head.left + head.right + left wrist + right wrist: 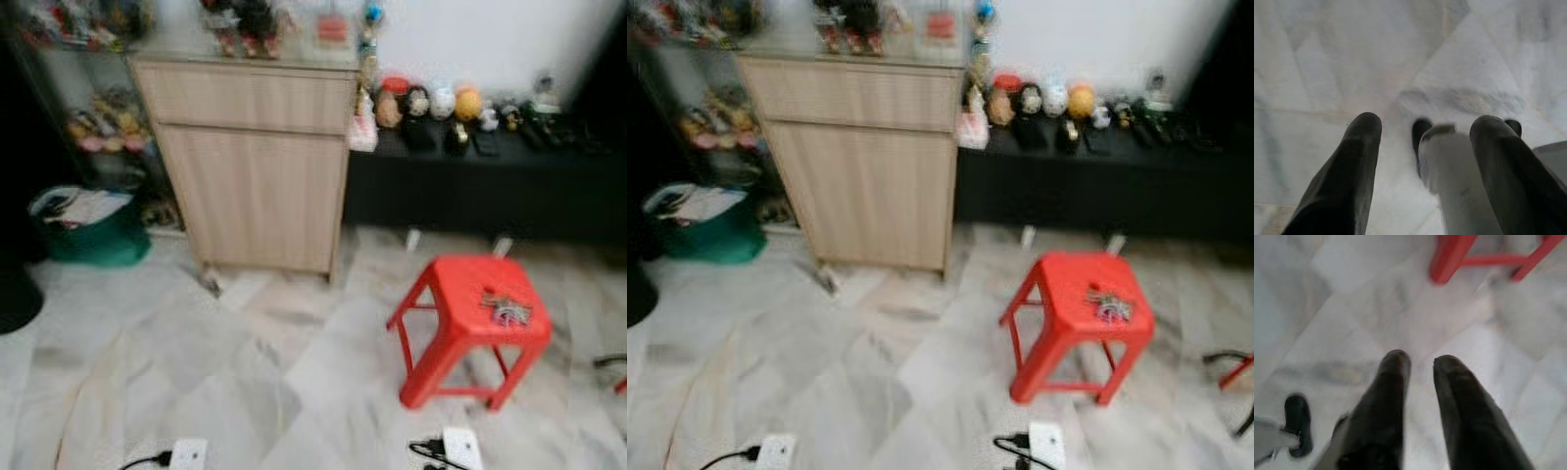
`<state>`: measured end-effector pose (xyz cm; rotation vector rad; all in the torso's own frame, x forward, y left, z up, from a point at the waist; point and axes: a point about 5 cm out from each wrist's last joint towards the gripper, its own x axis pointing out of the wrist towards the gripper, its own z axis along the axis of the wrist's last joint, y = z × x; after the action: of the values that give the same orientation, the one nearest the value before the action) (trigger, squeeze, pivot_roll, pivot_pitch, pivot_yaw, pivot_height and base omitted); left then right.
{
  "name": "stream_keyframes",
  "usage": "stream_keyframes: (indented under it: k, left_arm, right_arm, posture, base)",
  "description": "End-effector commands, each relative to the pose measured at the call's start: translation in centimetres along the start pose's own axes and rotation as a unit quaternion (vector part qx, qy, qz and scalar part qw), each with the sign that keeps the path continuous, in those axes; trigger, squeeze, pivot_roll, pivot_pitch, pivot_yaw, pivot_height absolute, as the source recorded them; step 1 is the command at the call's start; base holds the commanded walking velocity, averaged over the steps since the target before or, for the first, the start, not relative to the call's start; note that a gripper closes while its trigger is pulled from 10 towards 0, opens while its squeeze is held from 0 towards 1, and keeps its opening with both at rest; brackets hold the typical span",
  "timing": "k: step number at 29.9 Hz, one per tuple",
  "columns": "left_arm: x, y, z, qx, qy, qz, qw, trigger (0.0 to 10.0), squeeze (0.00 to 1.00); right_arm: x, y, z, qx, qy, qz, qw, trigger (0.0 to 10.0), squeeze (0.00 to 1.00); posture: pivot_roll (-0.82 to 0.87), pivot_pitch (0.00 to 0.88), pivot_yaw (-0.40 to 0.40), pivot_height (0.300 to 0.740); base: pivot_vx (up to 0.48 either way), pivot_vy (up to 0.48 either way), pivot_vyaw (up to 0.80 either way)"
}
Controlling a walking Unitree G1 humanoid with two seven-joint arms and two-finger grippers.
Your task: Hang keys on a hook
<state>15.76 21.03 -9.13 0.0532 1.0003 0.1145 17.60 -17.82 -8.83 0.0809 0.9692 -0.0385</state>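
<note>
We saw the keys lying on top of a red stool, toward its right side, w/ the stool standing on the pale marble floor on the robot's right. Behind the stool ran a low black bench along the wall, w/ a row of small figurines on it. Left of the bench stood a light wood cabinet, more small items on its top, too blurred to name. Further left a green basket sat on the floor beside a glass shelf unit. Our grippers' two white housings hung above the floor near the bottom edge of the head views, each w/ a black cord. The whole head view was soft w/ blur. Our left gripper hung over bare floor, fingers spread wide apart, nothing between them; a pale leg & dark foot showed past them. Our right gripper also hung over floor, fingers a narrow gap apart, holding nothing, w/ the stool's red legs ahead of it, well apart from the tips.
</note>
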Motion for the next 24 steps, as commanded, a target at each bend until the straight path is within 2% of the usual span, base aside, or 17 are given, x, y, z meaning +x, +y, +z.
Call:
stream_keyframes:
  k: [1, 5, 8, 20, 22, 23, 24]
  left_arm:
    - [-0.05, 0.04, -0.37, 0.002, 0.009, 0.001, 1.0, 10.0, 0.0]
    - [-0.02, 0.07, -0.22, 0.002, 0.007, 0.001, 1.0, 10.0, 0.0]
    - [-0.01, 0.16, -0.14, 0.002, 0.007, 0.003, 1.0, 10.0, 0.0]
    - [-0.03, 0.36, -0.16, 0.006, 0.005, 0.005, 1.0, 10.0, 0.0]
    - [-0.03, 0.36, -0.16, 0.007, 0.004, 0.005, 1.0, 10.0, 0.0]
    - [-0.04, 0.36, -0.14, 0.008, 0.003, 0.005, 1.0, 10.0, 0.0]
    - [-0.05, 0.35, -0.08, -0.003, -0.003, 0.005, 1.0, 10.0, 0.0]
  right_arm:
    - [-0.04, 0.23, -0.48, 0.008, 0.007, -0.002, 1.0, 10.0, 1.0]
    - [0.0, 0.38, -0.29, 0.017, 0.002, 0.002, 1.0, 10.0, 1.0]
    - [0.0, 0.29, -0.21, 0.005, 0.002, -0.004, 1.0, 10.0, 1.0]
    - [0.04, 0.29, -0.03, 0.004, -0.001, -0.005, 1.0, 10.0, 1.0]
    - [0.03, 0.29, -0.04, 0.005, 0.0, -0.004, 1.0, 10.0, 0.97]
    - [0.03, 0.33, -0.06, 0.008, -0.001, -0.001, 1.0, 10.0, 0.04]
    - [0.03, 0.34, -0.01, 0.006, -0.003, 0.001, 1.0, 10.0, 0.0]
  posture:
    - [0.0, 0.0, -0.062, 0.74]
    - [0.0, 0.0, -0.062, 0.74]
    - [0.0, 0.0, -0.062, 0.74]
    - [0.0, 0.0, -0.064, 0.74]
    - [0.0, 0.0, -0.065, 0.74]
    - [0.01, 0.0, -0.066, 0.74]
    - [0.01, 0.0, -0.067, 0.74]
  base:
    - [0.0, -0.3, 0.0]
    - [0.0, -0.326, 0.0]
    - [0.0, -0.298, 0.0]
    - [0.0, -0.295, 0.0]
    - [0.0, -0.292, 0.0]
    - [0.0, -0.266, 0.0]
    - [0.0, 0.0, 0.0]
